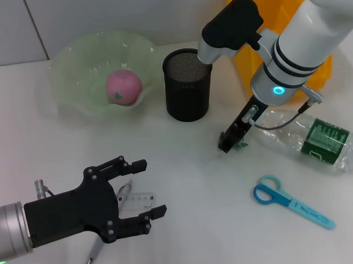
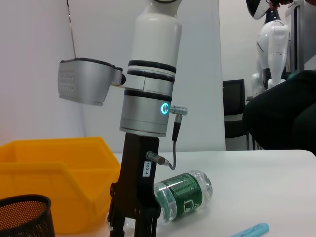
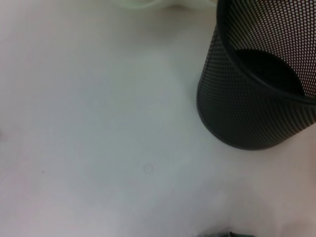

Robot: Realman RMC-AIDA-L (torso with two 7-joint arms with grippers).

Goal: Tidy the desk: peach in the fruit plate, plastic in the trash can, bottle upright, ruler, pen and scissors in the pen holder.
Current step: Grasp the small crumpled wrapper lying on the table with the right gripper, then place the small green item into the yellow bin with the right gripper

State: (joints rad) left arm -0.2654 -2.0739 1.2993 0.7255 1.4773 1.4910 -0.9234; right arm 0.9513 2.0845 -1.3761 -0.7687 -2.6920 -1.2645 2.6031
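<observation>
Right claw [image 1: 231,142] open at plastic scrap, pen holder [image 1: 187,84] close behind; left claw [image 1: 148,188] spread over ruler [image 1: 135,200], pen [image 1: 94,253].

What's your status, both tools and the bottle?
Left tool open above ruler. Right tool at plastic scrap, bottle lying down. Peach plated.

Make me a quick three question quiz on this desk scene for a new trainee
1. True or false: the peach already lies in the fruit plate.
2. How does the bottle stand? A upright, B on its side.
3. Which item lies under the left gripper?

Key:
1. True.
2. B; the right gripper is at the plastic scrap beside it.
3. The ruler, with the pen.
</observation>
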